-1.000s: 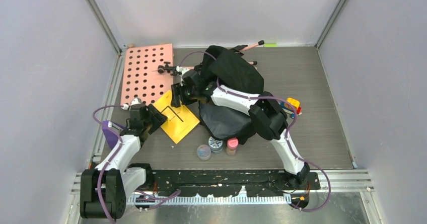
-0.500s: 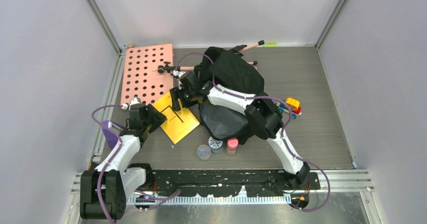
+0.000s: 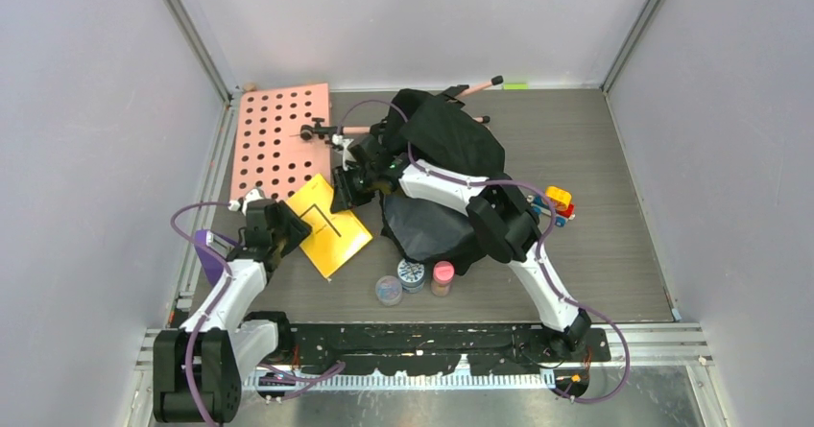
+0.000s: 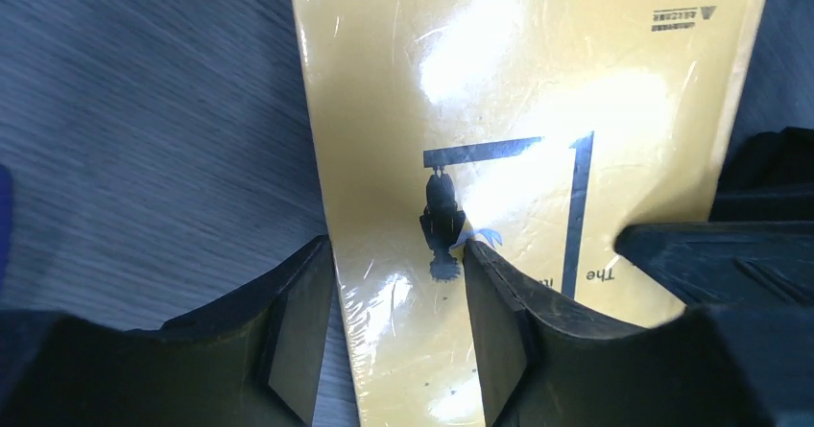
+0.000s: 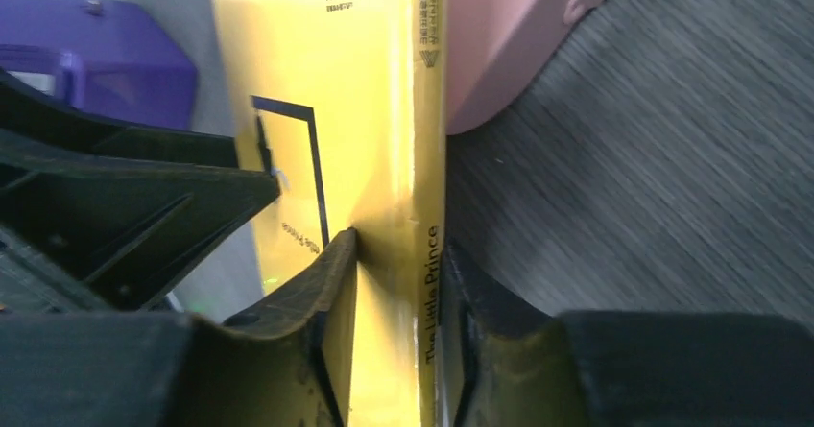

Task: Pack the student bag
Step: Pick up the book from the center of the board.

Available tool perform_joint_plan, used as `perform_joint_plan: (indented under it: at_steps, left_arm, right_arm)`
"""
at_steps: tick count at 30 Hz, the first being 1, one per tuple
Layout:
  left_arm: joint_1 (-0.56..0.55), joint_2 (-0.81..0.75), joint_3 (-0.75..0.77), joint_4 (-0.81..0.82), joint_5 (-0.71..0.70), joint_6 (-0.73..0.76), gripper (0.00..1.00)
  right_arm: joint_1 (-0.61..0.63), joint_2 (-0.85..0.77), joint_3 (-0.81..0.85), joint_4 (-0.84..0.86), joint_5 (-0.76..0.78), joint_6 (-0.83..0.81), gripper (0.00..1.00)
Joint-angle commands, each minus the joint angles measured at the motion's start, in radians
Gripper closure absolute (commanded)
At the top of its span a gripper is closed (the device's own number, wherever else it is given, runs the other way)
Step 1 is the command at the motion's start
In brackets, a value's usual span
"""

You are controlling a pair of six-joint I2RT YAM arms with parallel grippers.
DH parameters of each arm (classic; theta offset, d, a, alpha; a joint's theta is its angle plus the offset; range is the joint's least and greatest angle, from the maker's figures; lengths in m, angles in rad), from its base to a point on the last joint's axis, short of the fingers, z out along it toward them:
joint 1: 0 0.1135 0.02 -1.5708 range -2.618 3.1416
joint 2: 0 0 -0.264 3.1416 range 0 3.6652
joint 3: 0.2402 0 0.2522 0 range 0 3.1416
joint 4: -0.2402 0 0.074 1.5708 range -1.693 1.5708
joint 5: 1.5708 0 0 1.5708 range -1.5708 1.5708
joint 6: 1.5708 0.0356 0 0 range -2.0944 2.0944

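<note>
The student bag is a large black backpack, lying crumpled at the table's middle under my right arm. A yellow book, "The Little Prince", lies left of it. My right gripper is shut on the book's spine at its far end and holds that edge raised. My left gripper is open at the book's near left edge. In the left wrist view the book's glossy cover runs between the spread fingers, and the left finger stands just off its edge.
A pink pegboard lies at the back left, and a purple block sits by the left arm. Three small jars stand in front of the bag. Coloured toy blocks lie to its right and pink rods behind it.
The right gripper has closed on the book's far edge and nudged it toward the left arm. The left gripper has drawn back slightly along the book's near edge.
</note>
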Motion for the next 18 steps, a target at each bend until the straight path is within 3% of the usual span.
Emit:
perform_joint_plan:
  at_steps: [1,6,12,15,18]
  left_arm:
    - [-0.013,-0.087,0.048,0.037,0.060,-0.011,0.47]
    - [-0.012,-0.196,0.063,-0.060,0.037,-0.009,0.44]
    - [-0.012,-0.336,0.163,-0.217,0.044,0.043,0.32]
    - [-0.013,-0.392,0.258,-0.324,0.056,0.098,0.19]
    - [-0.013,-0.416,0.346,-0.412,0.090,0.156,0.13]
  right_arm:
    - [0.011,-0.081,-0.063,0.158,-0.127,0.080,0.78]
    - [0.011,-0.142,-0.118,0.257,-0.184,0.150,0.98]
    - [0.024,-0.229,-0.128,0.234,-0.137,0.121,0.99]
    - [0.042,-0.308,-0.142,0.206,-0.035,0.071,0.99]
    - [0.061,-0.395,-0.152,0.175,0.079,0.010,1.00]
